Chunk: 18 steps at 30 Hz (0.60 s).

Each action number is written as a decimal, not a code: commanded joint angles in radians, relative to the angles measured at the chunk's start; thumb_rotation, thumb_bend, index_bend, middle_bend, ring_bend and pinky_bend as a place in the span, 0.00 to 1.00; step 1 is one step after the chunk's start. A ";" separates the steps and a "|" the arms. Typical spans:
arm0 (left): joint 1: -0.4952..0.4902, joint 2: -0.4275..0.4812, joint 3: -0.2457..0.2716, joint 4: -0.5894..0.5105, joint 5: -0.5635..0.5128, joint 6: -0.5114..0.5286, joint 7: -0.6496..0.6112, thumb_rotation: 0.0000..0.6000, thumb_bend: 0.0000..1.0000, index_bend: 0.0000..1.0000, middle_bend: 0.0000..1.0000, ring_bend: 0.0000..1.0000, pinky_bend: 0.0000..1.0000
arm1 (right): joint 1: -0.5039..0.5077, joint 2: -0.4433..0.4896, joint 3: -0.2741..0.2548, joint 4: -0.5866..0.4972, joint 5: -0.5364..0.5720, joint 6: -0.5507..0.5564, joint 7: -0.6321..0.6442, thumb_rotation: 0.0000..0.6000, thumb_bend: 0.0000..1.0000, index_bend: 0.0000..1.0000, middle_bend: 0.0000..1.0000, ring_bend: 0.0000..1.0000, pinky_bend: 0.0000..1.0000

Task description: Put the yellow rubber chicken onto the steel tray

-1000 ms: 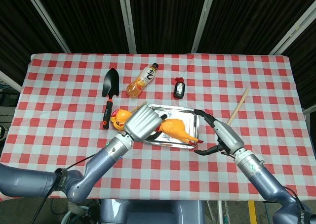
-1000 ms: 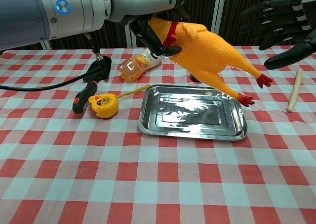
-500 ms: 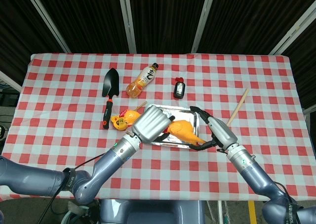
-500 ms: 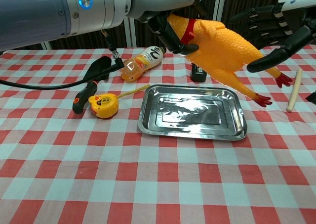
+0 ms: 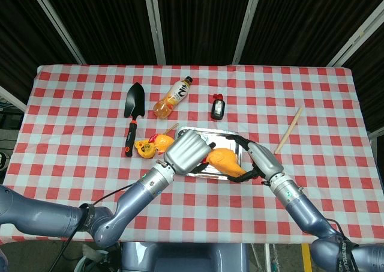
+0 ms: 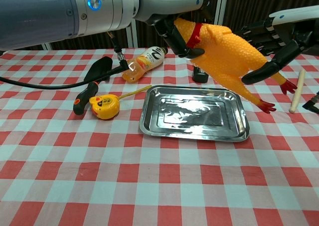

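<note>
The yellow rubber chicken (image 6: 224, 51) hangs in the air over the right half of the steel tray (image 6: 192, 135), head up to the left and red feet down to the right. My left hand (image 6: 175, 30) grips it at the neck. My right hand (image 6: 275, 42) is beside its tail end with fingers spread, the thumb in front of the legs; I cannot tell whether it touches. In the head view the chicken (image 5: 225, 160) lies between the left hand (image 5: 186, 152) and the right hand (image 5: 261, 158), above the tray (image 5: 210, 129).
A yellow tape measure (image 6: 103, 107) lies just left of the tray, with a black trowel (image 6: 92, 81) further left. An orange drink bottle (image 6: 144, 62) and a small dark bottle (image 5: 218, 108) lie behind the tray. A wooden stick (image 6: 297, 91) lies at the right.
The left hand carried the chicken rightward over the tray. The right hand moved in from the right and now reaches around the chicken's tail end.
</note>
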State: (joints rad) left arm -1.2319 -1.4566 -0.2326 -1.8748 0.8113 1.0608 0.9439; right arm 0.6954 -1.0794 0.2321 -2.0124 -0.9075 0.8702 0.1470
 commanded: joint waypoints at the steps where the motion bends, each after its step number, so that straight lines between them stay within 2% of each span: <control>1: -0.001 0.001 0.003 -0.001 0.005 0.002 -0.009 1.00 0.57 0.58 0.72 0.65 0.85 | 0.006 -0.010 0.001 0.004 0.015 0.004 -0.011 1.00 0.14 0.20 0.19 0.18 0.14; 13: -0.010 0.008 0.023 -0.008 0.007 -0.001 -0.023 1.00 0.57 0.58 0.72 0.65 0.85 | 0.021 -0.041 0.004 0.021 0.071 0.006 -0.039 1.00 0.23 0.31 0.23 0.24 0.20; 18: -0.016 0.006 0.026 -0.003 0.005 -0.007 -0.028 1.00 0.57 0.58 0.72 0.65 0.85 | 0.028 -0.041 0.005 0.022 0.087 0.000 -0.049 1.00 0.31 0.37 0.26 0.27 0.24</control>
State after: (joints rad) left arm -1.2472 -1.4503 -0.2068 -1.8783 0.8163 1.0541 0.9166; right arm 0.7218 -1.1202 0.2371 -1.9911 -0.8227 0.8712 0.0998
